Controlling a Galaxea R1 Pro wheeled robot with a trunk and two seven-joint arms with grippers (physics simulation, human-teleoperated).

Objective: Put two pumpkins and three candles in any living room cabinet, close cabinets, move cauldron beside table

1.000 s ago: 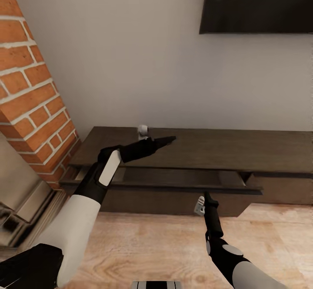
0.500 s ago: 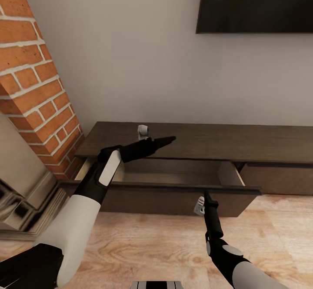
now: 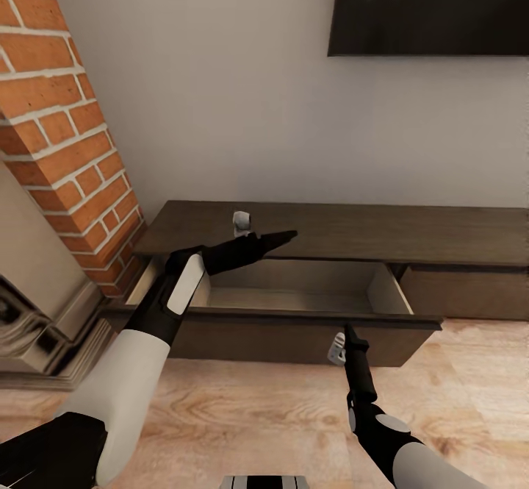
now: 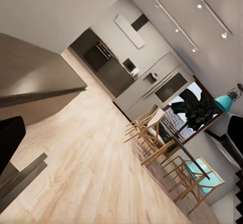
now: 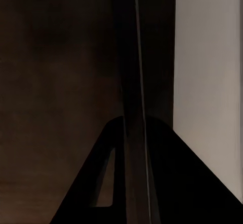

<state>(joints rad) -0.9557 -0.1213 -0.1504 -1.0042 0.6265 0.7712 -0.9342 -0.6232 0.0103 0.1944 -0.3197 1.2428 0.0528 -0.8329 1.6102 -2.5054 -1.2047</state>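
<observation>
One open cabinet (image 3: 294, 233) drawer just beyond right claw (image 3: 351, 336)

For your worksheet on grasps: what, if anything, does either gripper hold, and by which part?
The left gripper hangs empty over the cabinet; the right gripper holds its open drawer front by the top edge.

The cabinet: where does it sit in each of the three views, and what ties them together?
Head view: cabinet spans the middle, drawer open under the left gripper.
Left wrist view: its dark top sits at the upper left.
Right wrist view: dark wood up close.
Shared landmark: the pale wall behind it.
</observation>
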